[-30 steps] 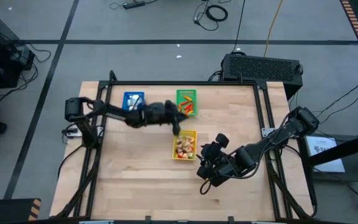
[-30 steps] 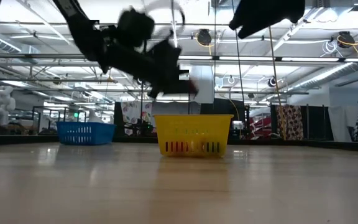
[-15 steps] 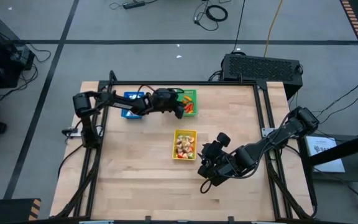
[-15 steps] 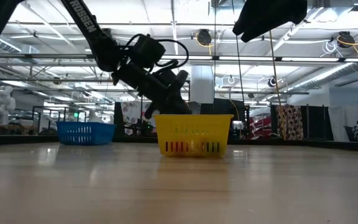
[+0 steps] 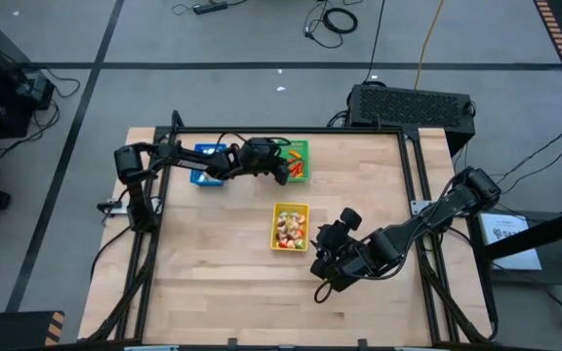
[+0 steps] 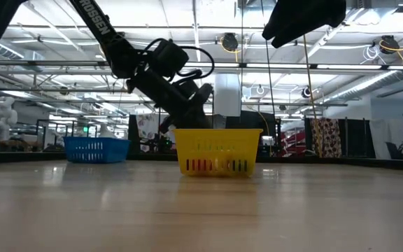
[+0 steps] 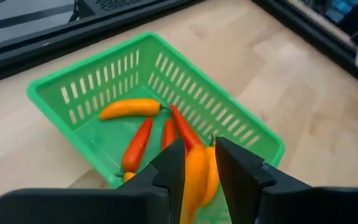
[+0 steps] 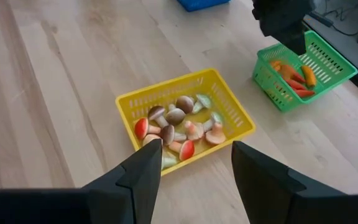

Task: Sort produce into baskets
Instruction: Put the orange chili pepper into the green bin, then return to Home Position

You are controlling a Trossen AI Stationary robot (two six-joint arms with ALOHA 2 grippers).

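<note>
Green slatted plastic formed the basket [image 7: 154, 93] under the left gripper [image 7: 199, 163], a small rectangular tray with ribbed walls, standing at the far edge of the pale wooden table [image 5: 213, 273] beside the blue basket [image 5: 206, 155]. Smooth, tapered chili peppers [image 7: 157, 127] lay in it — two or three orange-red ones side by side and a plumper yellow-orange one across them. The left gripper hovered over the near corner of this basket, its dark, blocky fingers [image 7: 169, 168] a narrow gap apart with an orange pepper showing between them; whether the fingers pressed on it or stood just clear of it could not be told from the wrist view. In the low view the left arm reached down behind the yellow basket [image 6: 218, 149].

The yellow basket sat near the middle of the table, the same slatted shape, and held a heap of small mushroom-like pieces [image 8: 178, 129] — rounded caps in brown, red and pale green on whitish stems. The right gripper [image 8: 194, 165] hung above the table just to the right of it, its fingers spread wide with nothing between them, the right arm folded back toward the table's right edge.
</note>
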